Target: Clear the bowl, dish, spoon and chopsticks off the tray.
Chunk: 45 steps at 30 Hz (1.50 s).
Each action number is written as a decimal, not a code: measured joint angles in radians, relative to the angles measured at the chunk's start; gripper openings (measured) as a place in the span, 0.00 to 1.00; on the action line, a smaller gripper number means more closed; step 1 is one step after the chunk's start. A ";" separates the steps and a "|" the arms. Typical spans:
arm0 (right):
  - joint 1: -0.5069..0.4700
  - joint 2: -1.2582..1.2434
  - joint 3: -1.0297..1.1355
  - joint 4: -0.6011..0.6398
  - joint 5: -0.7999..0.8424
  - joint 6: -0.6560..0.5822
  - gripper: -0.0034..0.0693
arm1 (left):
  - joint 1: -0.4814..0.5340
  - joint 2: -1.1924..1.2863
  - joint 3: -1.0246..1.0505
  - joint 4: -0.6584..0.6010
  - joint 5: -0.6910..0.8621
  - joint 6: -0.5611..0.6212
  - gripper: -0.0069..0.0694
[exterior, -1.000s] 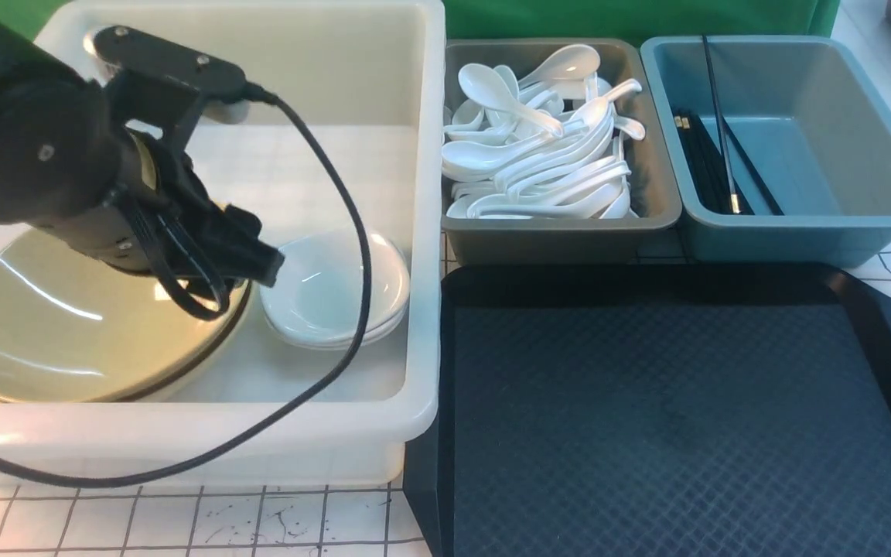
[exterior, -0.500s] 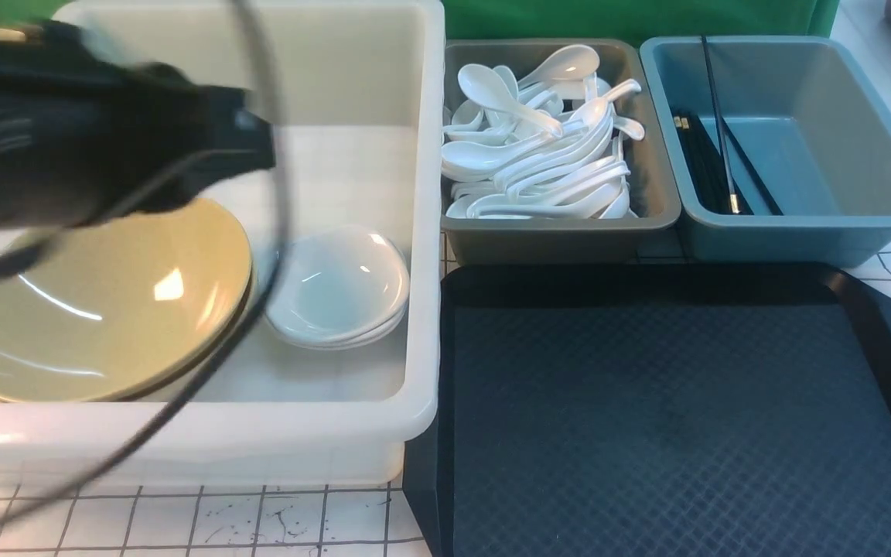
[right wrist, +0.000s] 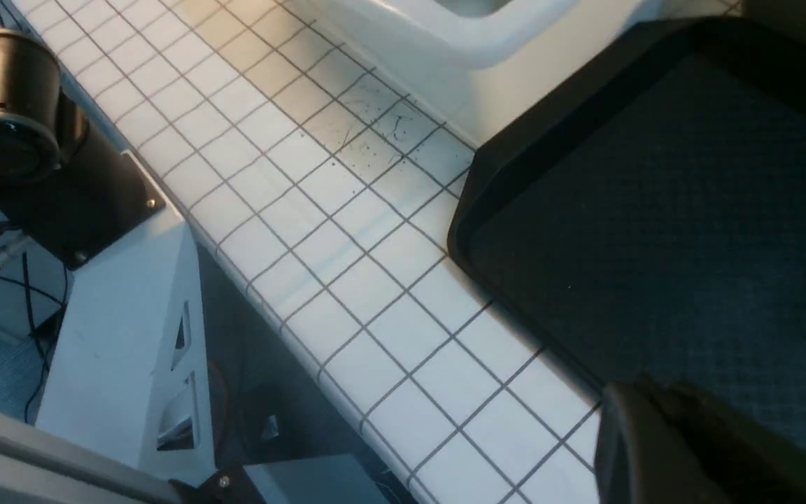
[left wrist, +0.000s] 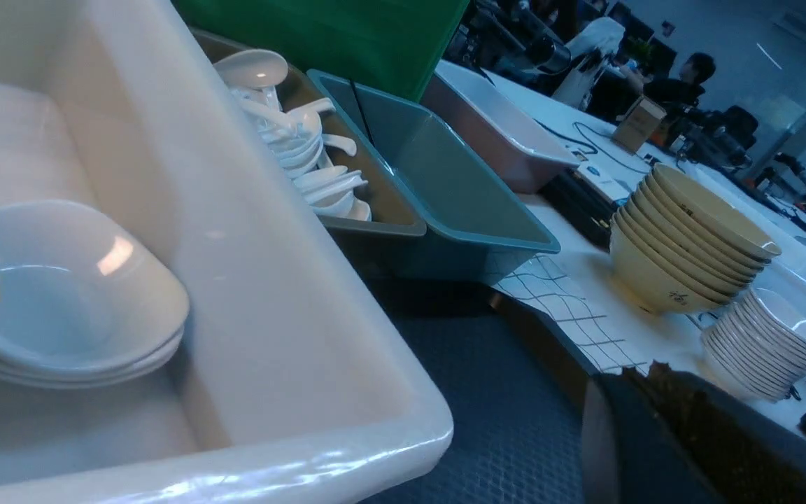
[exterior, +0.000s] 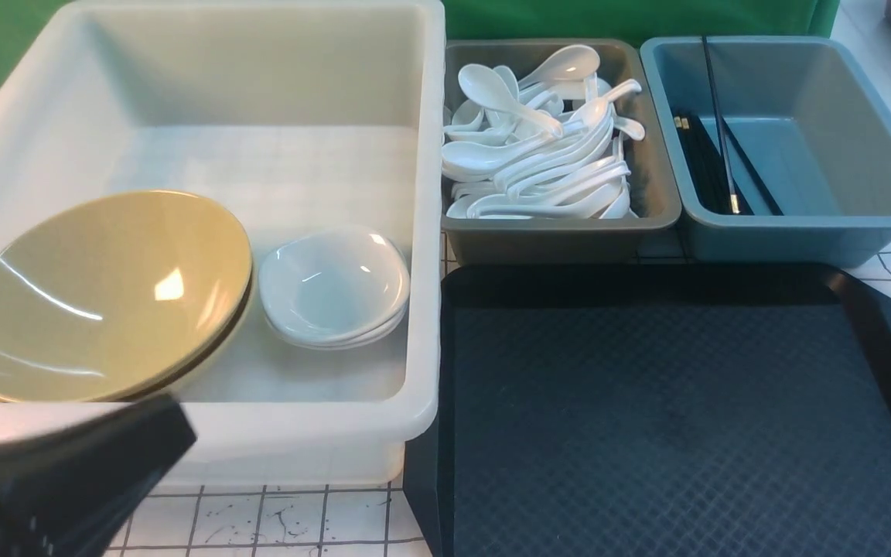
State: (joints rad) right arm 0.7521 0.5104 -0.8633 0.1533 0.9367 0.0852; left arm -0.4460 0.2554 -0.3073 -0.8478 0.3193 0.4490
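The olive-yellow bowl (exterior: pixel 97 294) leans inside the white tub (exterior: pixel 426 232), beside a small stack of white dishes (exterior: pixel 333 286). White spoons (exterior: pixel 538 155) fill the grey bin (exterior: pixel 561 232). Black chopsticks (exterior: pixel 712 166) lie in the blue bin (exterior: pixel 801 224). Nothing lies on the black tray (exterior: pixel 685 418). My left gripper (exterior: pixel 175 433) hangs shut and empty in front of the tub's near left corner; in its wrist view its tips (left wrist: pixel 644 371) are pressed together. My right gripper (right wrist: pixel 637 392) is shut and empty over the tray's near edge, out of the front view.
Off to the right, the left wrist view shows a stack of yellow bowls (left wrist: pixel 690 245) and a stack of white dishes (left wrist: pixel 767 343). The right wrist view shows the gridded table's near edge (right wrist: pixel 319 357) and a black camera mount (right wrist: pixel 11 105) beyond it.
My left arm has lifted out of the white tub and drawn back to the near left corner, and its jaws have closed. The bowl stays in the tub. Right gripper still shut, but lower.
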 joint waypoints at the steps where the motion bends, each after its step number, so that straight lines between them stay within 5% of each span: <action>1: 0.000 0.000 0.005 0.000 -0.008 0.008 0.11 | 0.000 -0.028 0.021 -0.009 -0.010 0.018 0.09; 9: 0.000 0.000 0.008 0.000 -0.036 0.023 0.13 | 0.000 -0.119 0.134 -0.083 0.021 0.062 0.09; 30: -0.014 0.000 0.010 -0.044 -0.019 -0.011 0.15 | 0.000 -0.122 0.235 -0.163 0.402 0.068 0.09; 36: -0.281 -0.044 0.211 -0.068 -0.233 -0.214 0.15 | 0.000 -0.122 0.235 -0.169 0.405 0.069 0.09; 41: -0.556 -0.186 0.549 -0.035 -0.569 -0.263 0.15 | 0.000 -0.122 0.235 -0.169 0.408 0.069 0.09; 45: -0.658 -0.322 0.735 -0.026 -0.665 -0.284 0.10 | 0.000 -0.122 0.235 -0.169 0.408 0.075 0.09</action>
State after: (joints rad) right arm 0.0941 0.1886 -0.1284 0.1276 0.2716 -0.1985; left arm -0.4460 0.1332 -0.0719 -1.0168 0.7272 0.5237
